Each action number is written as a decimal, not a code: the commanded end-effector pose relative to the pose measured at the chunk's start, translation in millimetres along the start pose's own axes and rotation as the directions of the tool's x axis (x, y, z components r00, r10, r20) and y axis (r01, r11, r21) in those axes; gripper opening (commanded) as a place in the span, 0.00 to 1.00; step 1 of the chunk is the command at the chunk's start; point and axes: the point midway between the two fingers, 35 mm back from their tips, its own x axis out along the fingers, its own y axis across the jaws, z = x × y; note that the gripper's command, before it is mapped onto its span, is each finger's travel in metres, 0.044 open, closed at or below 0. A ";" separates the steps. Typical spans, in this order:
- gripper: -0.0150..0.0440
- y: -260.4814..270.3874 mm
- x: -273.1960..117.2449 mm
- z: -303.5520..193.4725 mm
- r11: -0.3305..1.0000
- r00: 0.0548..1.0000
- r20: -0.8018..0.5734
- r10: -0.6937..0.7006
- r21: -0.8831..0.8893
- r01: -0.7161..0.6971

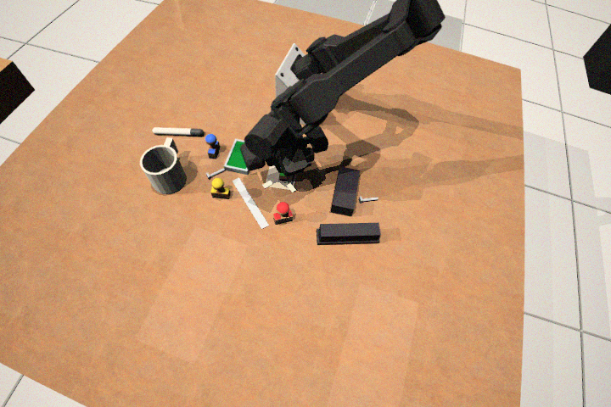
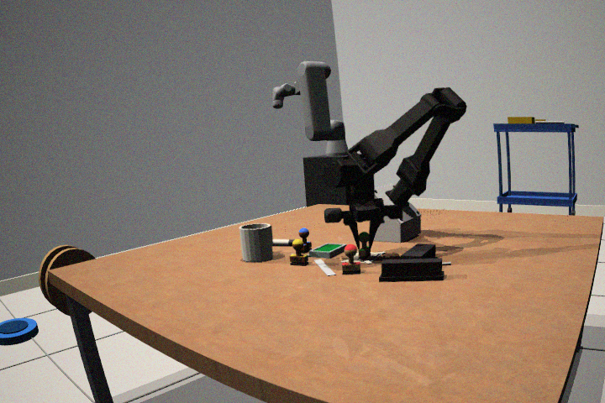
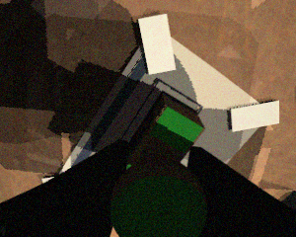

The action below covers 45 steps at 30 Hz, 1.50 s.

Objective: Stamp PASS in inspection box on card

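The black robot gripper [image 1: 287,170] [image 2: 364,252] [image 3: 158,154] points down and is squeezing the stamp with the round green knob [image 2: 364,238] [image 3: 159,204] between its fingers. The stamp stands over the pale paper card [image 1: 273,175] [image 3: 207,79], right by the black box outline drawn on it. I cannot tell if the stamp's bottom touches the card. White strips of tape [image 3: 157,44] lie on the card's corners. Just beside the fingers is the flat green ink pad in a grey tray [image 1: 238,155] [image 2: 328,250]. Near the fingers, too, stands the red-knobbed stamp [image 1: 283,212] [image 2: 350,259], with a long white paper strip [image 1: 250,203] [image 2: 324,267] between it and the yellow-knobbed stamp [image 1: 219,187] [image 2: 297,252]. Farther from the fingers are the blue-knobbed stamp [image 1: 211,145] [image 2: 304,238] and the big grey mug [image 1: 165,171] [image 2: 256,243].
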 end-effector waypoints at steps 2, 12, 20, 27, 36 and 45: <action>0.25 0.9 1.8 -1.1 1.000 1.000 0.001 0.004 0.009 -0.004; 0.25 0.9 3.8 -1.2 1.000 1.000 0.001 0.004 0.009 -0.004; 0.25 1.0 5.3 -1.2 1.000 1.000 0.001 0.005 0.009 -0.005; 0.25 1.0 5.3 -1.2 1.000 1.000 0.001 0.005 0.009 -0.005; 0.25 1.0 5.3 -1.2 1.000 1.000 0.001 0.005 0.009 -0.005; 0.25 0.9 4.1 -1.2 1.000 1.000 0.001 0.004 0.009 -0.004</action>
